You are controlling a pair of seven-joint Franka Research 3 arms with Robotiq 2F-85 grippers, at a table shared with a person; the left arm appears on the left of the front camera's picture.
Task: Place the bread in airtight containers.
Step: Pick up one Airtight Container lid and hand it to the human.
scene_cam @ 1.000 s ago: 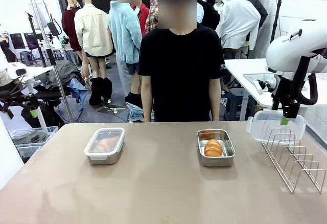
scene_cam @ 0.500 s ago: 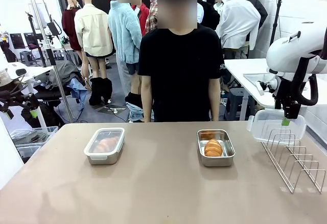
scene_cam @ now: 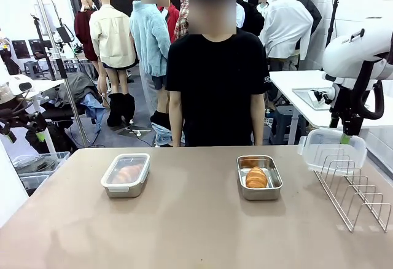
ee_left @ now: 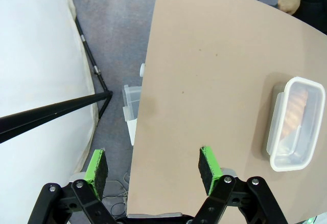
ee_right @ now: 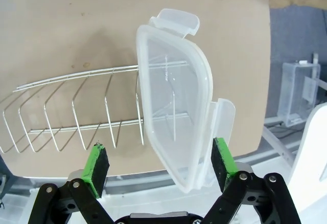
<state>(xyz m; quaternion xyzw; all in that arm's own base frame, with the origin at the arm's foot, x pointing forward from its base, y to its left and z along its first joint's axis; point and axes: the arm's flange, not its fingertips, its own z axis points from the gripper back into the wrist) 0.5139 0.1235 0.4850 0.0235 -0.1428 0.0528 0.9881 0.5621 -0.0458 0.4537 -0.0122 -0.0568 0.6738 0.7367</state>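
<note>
Tan and bare across most of its top, the surface (scene_cam: pixel 196 220) carries two steel containers in the middle band of the front frame. At left of centre, the lidded container (scene_cam: pixel 126 174) has its clear lid on, with a roll visible through it; it also sits at the right edge of the left wrist frame. At right of centre, the open container (scene_cam: pixel 259 177) holds a golden roll (scene_cam: pixel 256 177) and has no lid.

A clear lid (scene_cam: pixel 331 150) sits at the far right of the front frame, leaning in the wire rack (scene_cam: pixel 355 188). The right hand (ee_right: pixel 160 162) hangs just over it, fingers apart; the lid lies between them, not gripped. The left hand (ee_left: pixel 153 170), at the bottom of its own frame, is spread wide and empty over the surface's edge.

Judging by this, one container is finished. The second has its bread in, and still needs the lid carried over and pressed on.
</note>
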